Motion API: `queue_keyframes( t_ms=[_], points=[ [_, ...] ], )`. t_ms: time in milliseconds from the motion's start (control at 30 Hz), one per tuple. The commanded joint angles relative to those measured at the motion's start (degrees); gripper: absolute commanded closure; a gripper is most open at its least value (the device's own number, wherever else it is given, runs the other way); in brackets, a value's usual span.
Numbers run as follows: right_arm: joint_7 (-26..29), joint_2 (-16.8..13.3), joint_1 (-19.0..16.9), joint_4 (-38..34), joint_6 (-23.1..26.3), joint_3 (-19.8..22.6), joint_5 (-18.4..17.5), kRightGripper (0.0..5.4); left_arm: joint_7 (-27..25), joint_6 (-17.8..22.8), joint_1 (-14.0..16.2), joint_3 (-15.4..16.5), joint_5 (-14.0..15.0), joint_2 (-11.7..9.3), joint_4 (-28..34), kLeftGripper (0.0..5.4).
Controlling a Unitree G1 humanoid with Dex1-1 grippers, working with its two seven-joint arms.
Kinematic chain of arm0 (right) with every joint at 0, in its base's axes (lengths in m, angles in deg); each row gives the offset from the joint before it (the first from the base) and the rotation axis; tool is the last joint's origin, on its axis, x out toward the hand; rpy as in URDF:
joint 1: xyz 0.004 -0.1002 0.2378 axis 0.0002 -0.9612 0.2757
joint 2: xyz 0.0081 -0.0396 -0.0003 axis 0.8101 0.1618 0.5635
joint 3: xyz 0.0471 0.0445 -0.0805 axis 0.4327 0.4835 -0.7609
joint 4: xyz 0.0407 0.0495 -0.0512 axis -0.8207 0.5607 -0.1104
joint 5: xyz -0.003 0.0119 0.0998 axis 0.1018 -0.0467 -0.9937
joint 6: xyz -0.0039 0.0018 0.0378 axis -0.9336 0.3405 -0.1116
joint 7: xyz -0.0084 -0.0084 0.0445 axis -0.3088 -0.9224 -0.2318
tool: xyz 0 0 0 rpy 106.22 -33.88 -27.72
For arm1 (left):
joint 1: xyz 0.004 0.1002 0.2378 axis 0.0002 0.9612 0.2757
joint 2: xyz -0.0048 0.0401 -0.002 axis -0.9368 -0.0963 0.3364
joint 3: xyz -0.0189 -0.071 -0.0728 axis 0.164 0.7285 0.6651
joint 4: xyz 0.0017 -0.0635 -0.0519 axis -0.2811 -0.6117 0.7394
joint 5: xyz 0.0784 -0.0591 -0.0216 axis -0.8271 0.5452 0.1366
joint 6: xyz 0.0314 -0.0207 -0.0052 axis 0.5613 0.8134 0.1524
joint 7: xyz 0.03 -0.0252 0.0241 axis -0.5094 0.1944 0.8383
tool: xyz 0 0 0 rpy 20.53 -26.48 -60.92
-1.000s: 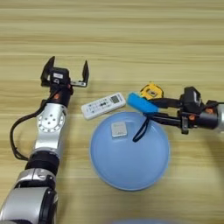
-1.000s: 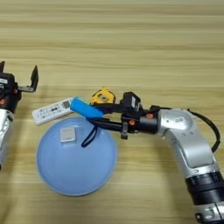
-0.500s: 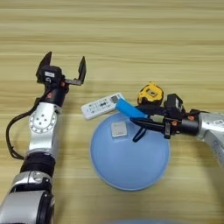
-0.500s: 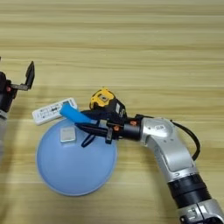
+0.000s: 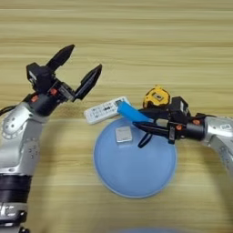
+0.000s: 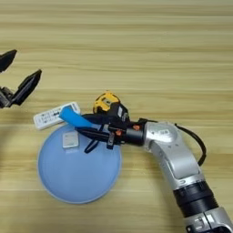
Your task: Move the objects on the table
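The blue bar (image 5: 133, 112) is pinched by the right claw (image 5: 144, 121), tilted above the far edge of the round plate (image 5: 136, 182). The white remote (image 5: 105, 109) is laid flat on the tabletop (image 5: 136, 41), just beside that edge. A grey tile (image 5: 123, 134) is seen on the plate. The left claw (image 5: 82, 68) is spread wide near the tabletop's left edge, with nothing held.

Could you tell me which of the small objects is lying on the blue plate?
The grey square tile; the remote, tape measure and blue bar are not lying on it.
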Motion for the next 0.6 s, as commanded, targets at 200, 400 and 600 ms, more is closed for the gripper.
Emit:
queue_keyframes(
  t_ms=[200, 400, 600],
  points=[
    [1.13, -0.50, 0.23, -3.66, 2.66, 1.88, -4.70, 3.98, -11.84, 13.51, 4.70, -1.68, 7.68, -3.64, 7.24, 0.00],
    [1.73, -0.90, -0.01, -5.51, 3.97, 1.84, -6.37, 3.98, -15.48, 15.65, 4.57, -2.59, 6.64, -3.54, 7.27, 0.00],
    [2.48, -0.64, -0.55, -7.49, 4.68, 1.18, -7.09, 3.98, -16.51, 15.72, 3.36, -4.11, 4.80, -2.78, 6.56, 0.00]
  ],
)
